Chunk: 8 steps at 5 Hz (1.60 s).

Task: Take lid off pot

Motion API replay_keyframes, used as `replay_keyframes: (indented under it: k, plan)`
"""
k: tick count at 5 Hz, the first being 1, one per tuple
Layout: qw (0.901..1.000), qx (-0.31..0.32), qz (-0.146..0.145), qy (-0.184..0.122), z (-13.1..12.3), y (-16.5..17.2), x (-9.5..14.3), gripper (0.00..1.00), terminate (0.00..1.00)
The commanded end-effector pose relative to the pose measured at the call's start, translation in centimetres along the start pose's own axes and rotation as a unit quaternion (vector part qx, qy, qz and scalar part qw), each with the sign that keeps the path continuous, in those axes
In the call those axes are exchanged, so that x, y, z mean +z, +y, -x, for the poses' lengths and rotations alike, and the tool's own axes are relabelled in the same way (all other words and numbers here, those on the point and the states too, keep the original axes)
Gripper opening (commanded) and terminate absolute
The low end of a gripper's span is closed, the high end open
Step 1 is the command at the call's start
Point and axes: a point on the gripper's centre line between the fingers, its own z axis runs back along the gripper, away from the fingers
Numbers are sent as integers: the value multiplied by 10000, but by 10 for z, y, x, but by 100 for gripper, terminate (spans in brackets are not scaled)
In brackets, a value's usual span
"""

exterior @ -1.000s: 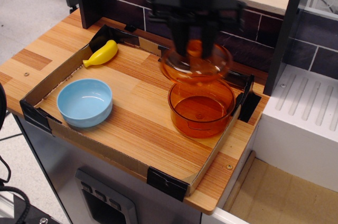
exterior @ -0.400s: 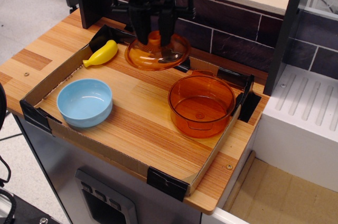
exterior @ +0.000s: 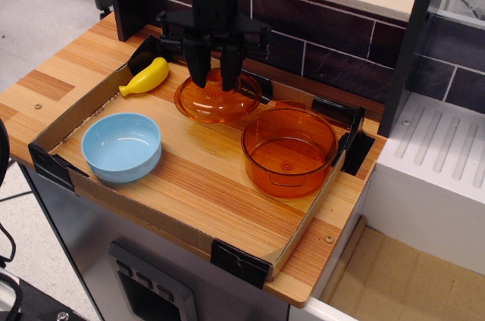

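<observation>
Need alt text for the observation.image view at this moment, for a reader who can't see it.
A black gripper grips the knob of an orange lid, holding it low over the wooden tray beside an open, empty orange pot. A light-blue bowl sits front left and a yellow banana lies at the back left.

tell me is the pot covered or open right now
Open. The pot has no cover and its bare bottom shows; the lid is off to its left, gripped by the tool.

1. The lid and pot look like translucent, glossy orange plastic.
2. The bowl is smooth light-blue plastic.
3. The tabletop is striped wood edged with matt cardboard.
4. The pincer is matt black.
</observation>
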Motion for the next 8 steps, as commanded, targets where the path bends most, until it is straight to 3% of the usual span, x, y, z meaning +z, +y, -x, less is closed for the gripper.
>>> replay_keyframes:
  k: [1, 2, 3, 6, 8]
  plan:
    - [9989, 60, -262, -386, -12, 3, -9, 0, 0]
    - [9991, 64, -236, -332, -15, 7, -8, 0, 0]
    - [9998, 76, -136, -148, -18, 11, -2, 100, 0]
    - [9997, 91, -41, -210, -16, 10, 18, 100, 0]
    - [9991, -52, 179, -375, 2, -15, 52, 100, 0]
